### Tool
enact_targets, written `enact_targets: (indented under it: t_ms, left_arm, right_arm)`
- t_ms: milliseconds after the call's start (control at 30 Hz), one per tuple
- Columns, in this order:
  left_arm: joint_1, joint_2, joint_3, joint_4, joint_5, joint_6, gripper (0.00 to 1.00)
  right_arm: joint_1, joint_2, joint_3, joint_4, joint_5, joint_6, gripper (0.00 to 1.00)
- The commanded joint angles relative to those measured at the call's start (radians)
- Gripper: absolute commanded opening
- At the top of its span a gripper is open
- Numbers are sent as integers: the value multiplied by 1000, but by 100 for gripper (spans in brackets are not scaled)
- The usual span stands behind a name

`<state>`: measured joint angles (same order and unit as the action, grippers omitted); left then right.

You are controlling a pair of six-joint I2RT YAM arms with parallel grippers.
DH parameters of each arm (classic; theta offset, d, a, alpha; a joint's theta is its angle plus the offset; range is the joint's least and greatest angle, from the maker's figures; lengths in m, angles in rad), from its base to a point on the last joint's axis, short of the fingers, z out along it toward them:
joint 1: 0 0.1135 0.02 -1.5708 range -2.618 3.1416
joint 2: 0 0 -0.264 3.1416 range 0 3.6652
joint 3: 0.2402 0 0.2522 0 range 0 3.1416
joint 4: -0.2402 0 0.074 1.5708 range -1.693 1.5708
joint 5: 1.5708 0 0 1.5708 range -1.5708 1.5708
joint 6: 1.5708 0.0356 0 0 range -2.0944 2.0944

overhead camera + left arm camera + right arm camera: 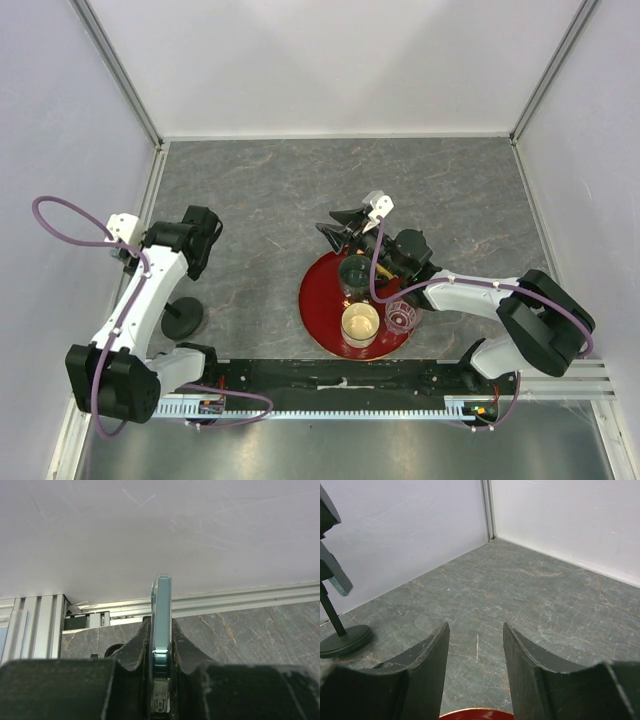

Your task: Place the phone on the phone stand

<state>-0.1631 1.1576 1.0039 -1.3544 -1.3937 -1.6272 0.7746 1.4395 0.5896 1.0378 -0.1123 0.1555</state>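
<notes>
The jaws of the left arm [140, 300] pinch the thin flat smartphone with a bluish-teal sheen [161, 625] edge-on, its narrow side upright between the black fingers [132, 652]. In the right wrist view the phone hangs just beside the top of the small black phone stand with a round disc base [340, 639]; whether they touch I cannot tell. The stand sits at 8 o'clock on the grey marbled tabletop [260, 190]. The jaws of the right arm [470, 292] are spread and hold nothing, at the 12 o'clock rim of a round red tray [312, 300] carrying a pale round cup [360, 323].
</notes>
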Motion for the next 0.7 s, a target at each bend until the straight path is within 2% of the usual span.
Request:
enact_targets:
  t_ms: [0,133,167,367,667]
  left_arm:
    - [0,-36,-45,-183,176,-68,12]
    - [0,-65,-57,-183,167,-46,30]
    - [0,-70,-60,-183,167,-45,37]
    - [0,-82,-48,-183,185,-16,60]
    - [0,-114,-7,-176,246,64,86]
  right_arm:
    - [-3,1,15,56,-7,3,54]
    - [-3,-1,13,56,-9,4,54]
    - [-3,-1,12,57,-9,4,54]
    - [-1,2,12,59,-9,4,54]
    - [-3,4,13,59,-9,4,54]
